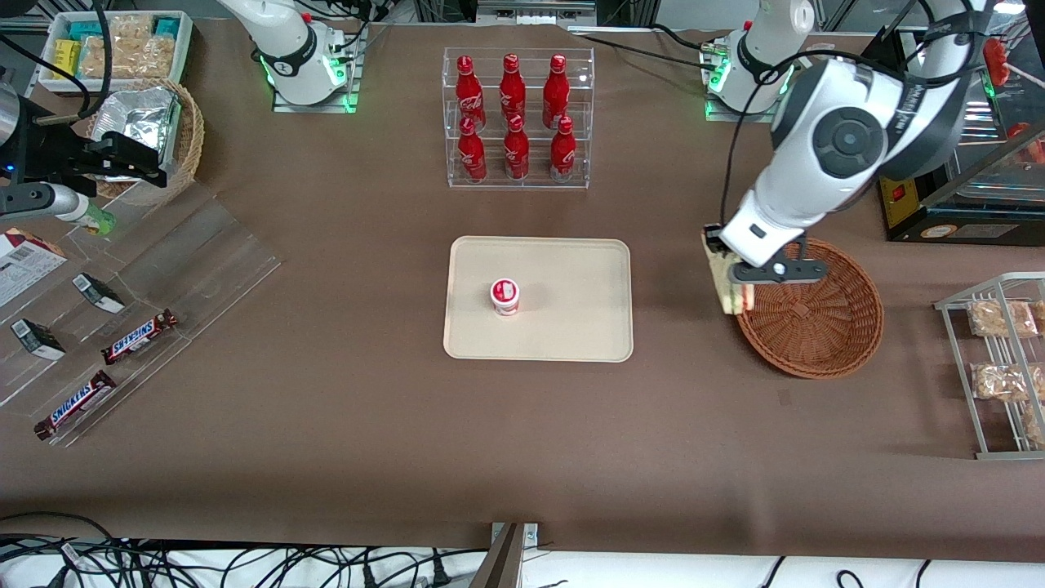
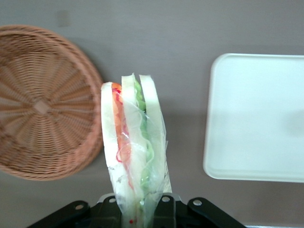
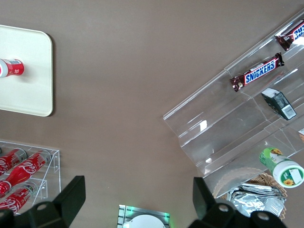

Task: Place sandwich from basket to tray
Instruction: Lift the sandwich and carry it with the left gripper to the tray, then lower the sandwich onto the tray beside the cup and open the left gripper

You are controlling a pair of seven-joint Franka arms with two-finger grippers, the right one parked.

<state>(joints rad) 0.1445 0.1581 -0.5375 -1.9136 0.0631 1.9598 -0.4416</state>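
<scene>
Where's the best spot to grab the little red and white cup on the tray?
Probably from straight above, pinching the round sides of the cup: it stands upright on the tray with bare space around. The gripper now holds the sandwich beside the basket.

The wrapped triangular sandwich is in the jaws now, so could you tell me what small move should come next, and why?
Probably carry the wrapped triangular sandwich sideways toward the flat beige tray: the gripper holds it at the rim of the empty reddish-brown wicker basket, not yet above the tray.
</scene>
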